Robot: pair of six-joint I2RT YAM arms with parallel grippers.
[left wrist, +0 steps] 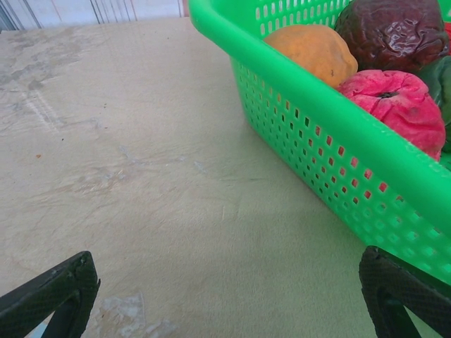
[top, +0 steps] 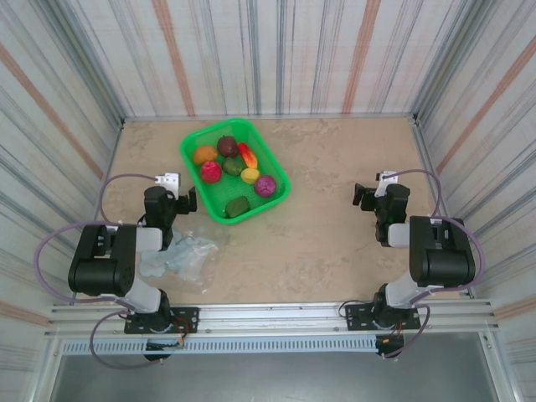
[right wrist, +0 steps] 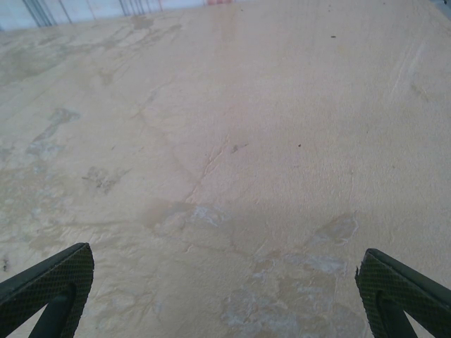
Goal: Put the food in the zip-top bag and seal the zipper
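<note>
The food (top: 234,167), several small toy fruits and vegetables, lies in a green mesh basket (top: 270,157) at the back left of the table. In the left wrist view an orange piece (left wrist: 310,51), a maroon piece (left wrist: 391,32) and a pink-red piece (left wrist: 394,102) show over the basket wall (left wrist: 331,155). The zip-top bag (top: 188,254) lies crumpled and clear on the table beside the left arm, and I cannot make out its zipper. My left gripper (top: 172,201) (left wrist: 232,296) is open just left of the basket, holding nothing. At the right, my right gripper (top: 377,197) (right wrist: 225,296) hangs open over bare table.
Striped walls close the table in on three sides. A metal rail (top: 268,314) with both arm bases runs along the near edge. Bare beige tabletop (top: 335,243) lies between the arms and to the right of the basket.
</note>
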